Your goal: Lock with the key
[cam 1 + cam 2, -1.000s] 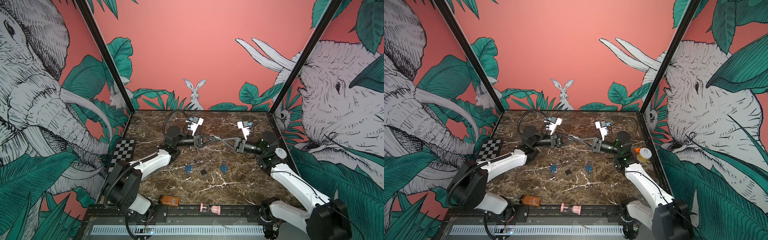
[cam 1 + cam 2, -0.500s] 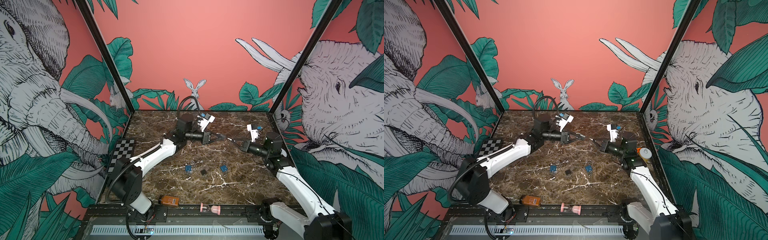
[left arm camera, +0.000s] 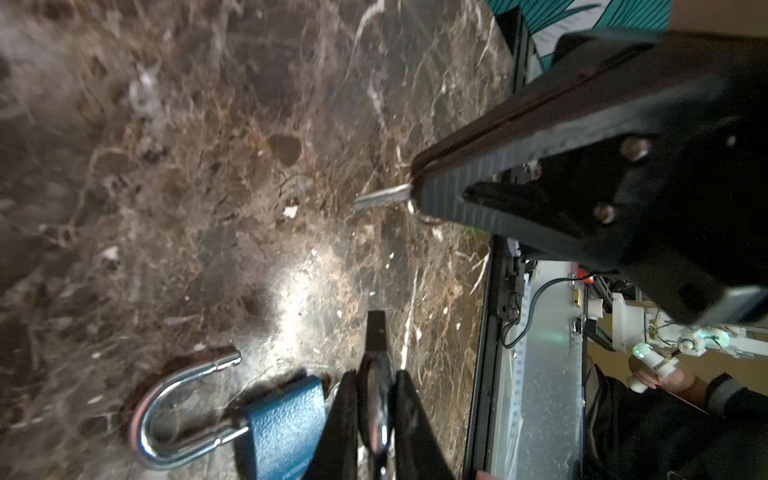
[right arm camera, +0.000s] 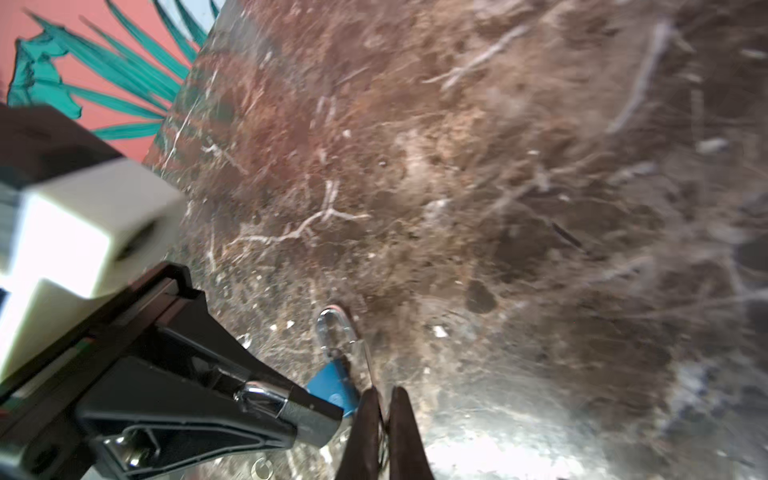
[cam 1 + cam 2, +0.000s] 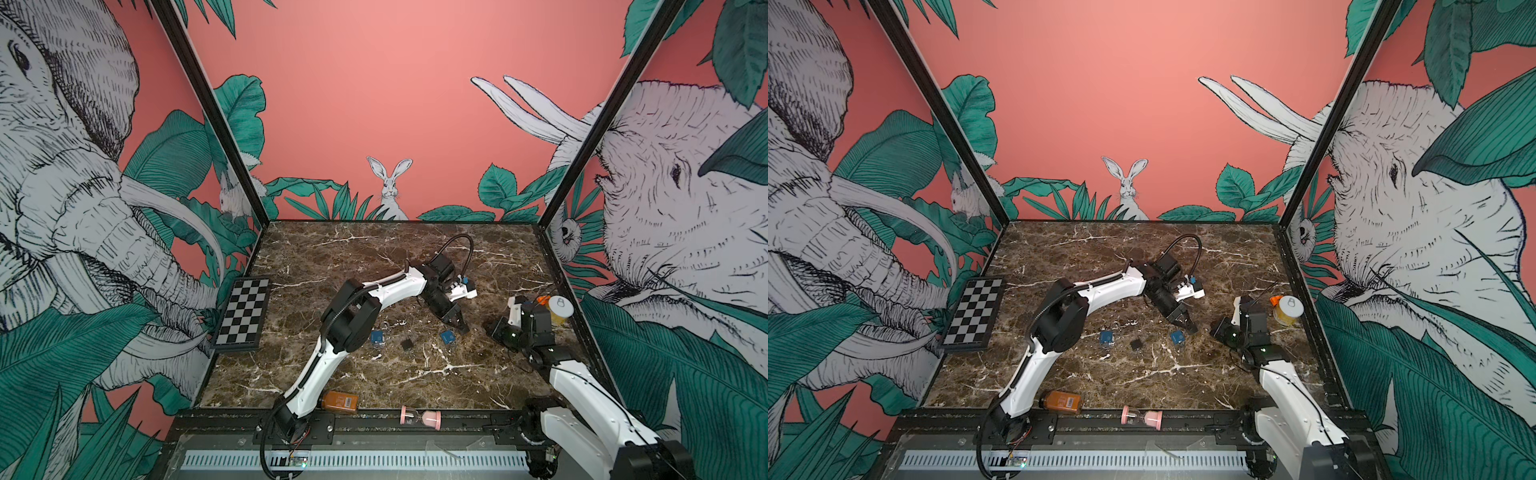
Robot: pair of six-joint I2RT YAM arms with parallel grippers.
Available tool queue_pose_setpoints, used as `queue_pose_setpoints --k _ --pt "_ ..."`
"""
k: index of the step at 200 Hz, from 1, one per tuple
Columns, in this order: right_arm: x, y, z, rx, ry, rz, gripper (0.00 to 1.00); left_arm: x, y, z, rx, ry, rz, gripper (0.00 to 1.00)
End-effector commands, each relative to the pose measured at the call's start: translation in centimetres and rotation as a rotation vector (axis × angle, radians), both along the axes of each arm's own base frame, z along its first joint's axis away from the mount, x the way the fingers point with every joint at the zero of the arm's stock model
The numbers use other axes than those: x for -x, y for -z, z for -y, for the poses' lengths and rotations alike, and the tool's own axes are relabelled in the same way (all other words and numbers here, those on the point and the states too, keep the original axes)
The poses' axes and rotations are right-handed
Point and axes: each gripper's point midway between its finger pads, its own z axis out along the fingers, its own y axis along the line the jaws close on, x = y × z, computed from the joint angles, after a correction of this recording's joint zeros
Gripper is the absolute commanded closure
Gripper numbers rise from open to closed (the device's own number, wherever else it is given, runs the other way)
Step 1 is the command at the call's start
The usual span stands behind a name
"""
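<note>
Both arms have come away from their tip-to-tip meeting over the far middle of the worktop (image 5: 353, 257): the left one has swung down toward 4 o'clock and the right one has drawn back toward the 3 o'clock edge. Now the left fingers (image 3: 411, 419) are clamped on a small chrome piece (image 3: 376, 407) with a dark end. I take it for a little lock held by its shackle, though too little shows to be sure. The right fingers (image 3: 457, 195) are pinched together on the key (image 3: 382, 200), whose blade pokes out past the tips. In a top view the open blue padlock (image 5: 446, 336) lies flat on the worktop just beside the left fingertips, at about 8 o'clock from them. Its shackle is out of the body, and I cannot tell whether it touches them. The right fingers sit at about 3 o'clock, near but apart. My reading is that the held piece is being set down. That calls for a slow descent that lands clear of the blue padlock, so it is not nudged, with the key's blade kept free for insertion. Farther out toward 9 o'clock lie a black piece (image 5: 406, 344) and a second blue padlock (image 5: 377, 336).
</note>
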Motion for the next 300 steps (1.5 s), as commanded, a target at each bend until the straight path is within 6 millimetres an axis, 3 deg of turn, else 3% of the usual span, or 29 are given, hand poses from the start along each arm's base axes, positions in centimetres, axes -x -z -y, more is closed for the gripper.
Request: queue_pose_setpoints --k 1,108,186,221,225,235,265,300 --pt "-1.0 -0.5 0.6 -0.030 0.068 0.083 1.00 1.0 -2.1 -0.2 0.018 0.063 -0.003 1.00" --pt "0.1 1.3 1.1 -0.056 0.113 0.098 1.00 3.1 0.2 3.9 0.036 0.136 -0.088 1.00" --pt "0.0 4.3 1.4 -0.007 0.113 0.016 1.00 2.8 2.1 4.4 0.004 0.128 -0.087 1.00" --pt "-0.1 4.5 1.6 0.000 0.123 0.010 1.00 2.3 1.8 4.7 0.002 0.127 -0.051 0.75" --pt "-0.1 4.5 1.7 0.002 0.125 0.009 0.97 2.2 2.8 4.6 -0.013 0.127 -0.059 0.73" --pt "0.0 4.4 1.8 0.008 0.128 0.010 0.87 2.0 3.2 4.6 -0.024 0.124 -0.048 0.69" --pt "0.1 3.9 2.0 0.027 0.124 0.014 0.68 1.5 3.7 4.6 -0.041 0.121 -0.027 0.62" --pt "0.0 2.6 2.4 0.054 0.133 0.033 0.65 -0.7 2.0 5.0 -0.014 0.065 0.041 0.55"
